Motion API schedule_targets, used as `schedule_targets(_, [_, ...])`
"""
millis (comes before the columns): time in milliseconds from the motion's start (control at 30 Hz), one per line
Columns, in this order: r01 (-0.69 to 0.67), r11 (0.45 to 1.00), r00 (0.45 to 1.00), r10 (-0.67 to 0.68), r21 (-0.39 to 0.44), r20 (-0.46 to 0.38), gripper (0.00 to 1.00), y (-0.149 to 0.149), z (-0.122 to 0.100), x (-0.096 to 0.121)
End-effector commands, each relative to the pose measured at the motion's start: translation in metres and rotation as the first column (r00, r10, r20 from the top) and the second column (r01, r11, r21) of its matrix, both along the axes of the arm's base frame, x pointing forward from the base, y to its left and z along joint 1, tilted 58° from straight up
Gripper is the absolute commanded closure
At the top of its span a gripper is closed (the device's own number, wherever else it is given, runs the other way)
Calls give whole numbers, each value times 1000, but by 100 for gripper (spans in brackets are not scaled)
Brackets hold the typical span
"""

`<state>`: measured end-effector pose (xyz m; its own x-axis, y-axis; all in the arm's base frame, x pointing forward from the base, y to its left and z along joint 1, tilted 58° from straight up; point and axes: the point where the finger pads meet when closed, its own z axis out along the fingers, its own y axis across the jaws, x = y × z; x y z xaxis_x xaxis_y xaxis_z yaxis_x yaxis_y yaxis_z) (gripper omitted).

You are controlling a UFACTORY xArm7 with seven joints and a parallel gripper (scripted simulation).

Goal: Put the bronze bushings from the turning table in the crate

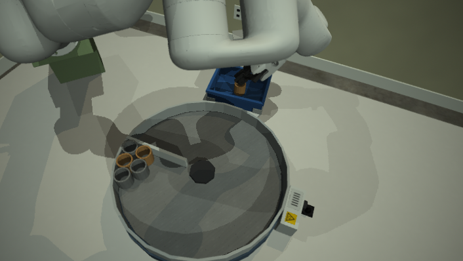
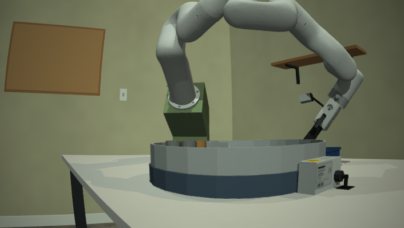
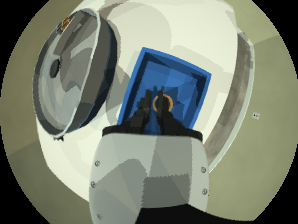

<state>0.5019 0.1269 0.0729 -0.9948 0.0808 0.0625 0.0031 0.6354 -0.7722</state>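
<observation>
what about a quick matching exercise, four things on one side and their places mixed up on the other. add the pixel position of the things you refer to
Things
1. crate (image 1: 229, 99) (image 2: 333, 152) (image 3: 131, 85)
2. steel bushings (image 1: 140, 173) (image 2: 189, 144)
3. black hub (image 1: 202, 172) (image 3: 54, 68)
4. brown board (image 2: 54, 58)

Places
a. at the middle of the turning table (image 1: 210, 210) (image 2: 237, 160) (image 3: 75, 100)
b. up on the wall
c. beside the turning table, below the gripper (image 1: 241, 79) (image 2: 308, 138) (image 3: 154, 96)
d. on the turning table, near its rim, grouped with two bronze bushings (image 1: 149, 159) (image 2: 201, 144) (image 3: 65, 23)

Right pairs: 1-c, 2-d, 3-a, 4-b
</observation>
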Motion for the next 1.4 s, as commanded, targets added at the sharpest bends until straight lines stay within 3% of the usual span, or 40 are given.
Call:
schedule_targets(0, [-5, 1000, 1000, 5, 4, 2, 89, 18, 13, -14])
schedule_targets(300, [-5, 1000, 1000, 5, 4, 2, 89, 37, 29, -31])
schedule_targets(1367, [-5, 1000, 1000, 5, 4, 2, 89, 39, 30, -32])
